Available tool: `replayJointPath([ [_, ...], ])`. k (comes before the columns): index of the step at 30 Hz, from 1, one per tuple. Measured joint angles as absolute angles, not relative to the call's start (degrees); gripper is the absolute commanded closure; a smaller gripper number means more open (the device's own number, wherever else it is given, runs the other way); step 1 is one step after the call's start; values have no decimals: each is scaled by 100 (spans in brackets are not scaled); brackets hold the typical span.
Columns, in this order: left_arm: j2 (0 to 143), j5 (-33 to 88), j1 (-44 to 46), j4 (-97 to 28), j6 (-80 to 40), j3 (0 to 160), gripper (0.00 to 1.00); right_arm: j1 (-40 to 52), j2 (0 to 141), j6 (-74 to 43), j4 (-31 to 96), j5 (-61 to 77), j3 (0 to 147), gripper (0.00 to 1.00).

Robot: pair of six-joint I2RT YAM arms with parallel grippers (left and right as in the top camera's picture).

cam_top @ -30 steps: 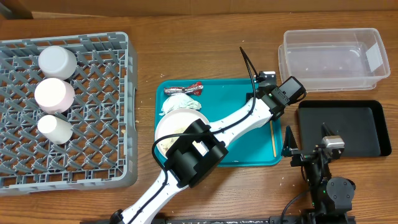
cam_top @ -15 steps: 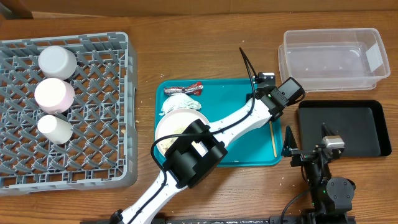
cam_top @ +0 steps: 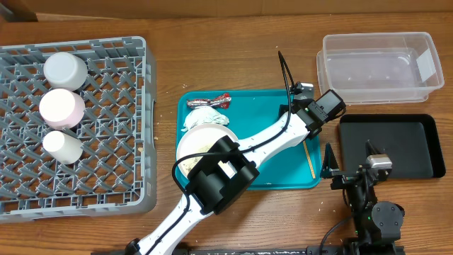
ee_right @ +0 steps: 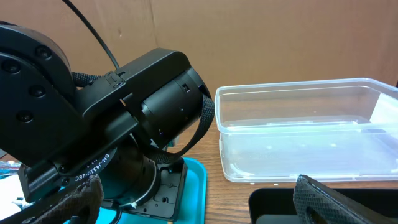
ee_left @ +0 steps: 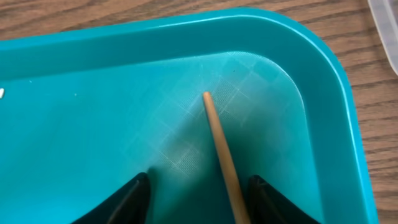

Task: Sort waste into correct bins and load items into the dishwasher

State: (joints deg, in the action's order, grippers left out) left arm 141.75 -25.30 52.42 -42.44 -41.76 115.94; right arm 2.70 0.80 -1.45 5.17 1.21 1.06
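Note:
My left gripper is open low over the right end of the teal tray, with a thin wooden stick lying between its fingers, closer to the right one. The stick also shows from overhead. The red-and-silver wrapper and the white napkin lie at the tray's far left, beside the large white plate, which my arm partly covers. My right gripper is open and empty beside the tray. The clear tub and the black tray are empty.
The grey dish rack at the left holds three white upturned dishes along its left side. The left arm's wrist fills the left of the right wrist view, close to the clear tub.
The left wrist has shifted very slightly, and the stick's upper end has shifted slightly left; nothing else has moved.

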Motion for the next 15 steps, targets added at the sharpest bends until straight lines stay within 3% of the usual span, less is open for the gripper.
replayJointPath([
  [9, 14118, -1870, 5242, -4268, -4493, 11596, 67, 270, 80, -143, 515, 123, 106, 0],
  [15, 14110, -1743, 5236, -4263, -4648, 11596, 86, 272, 80, -143, 517, 126, 106, 0],
])
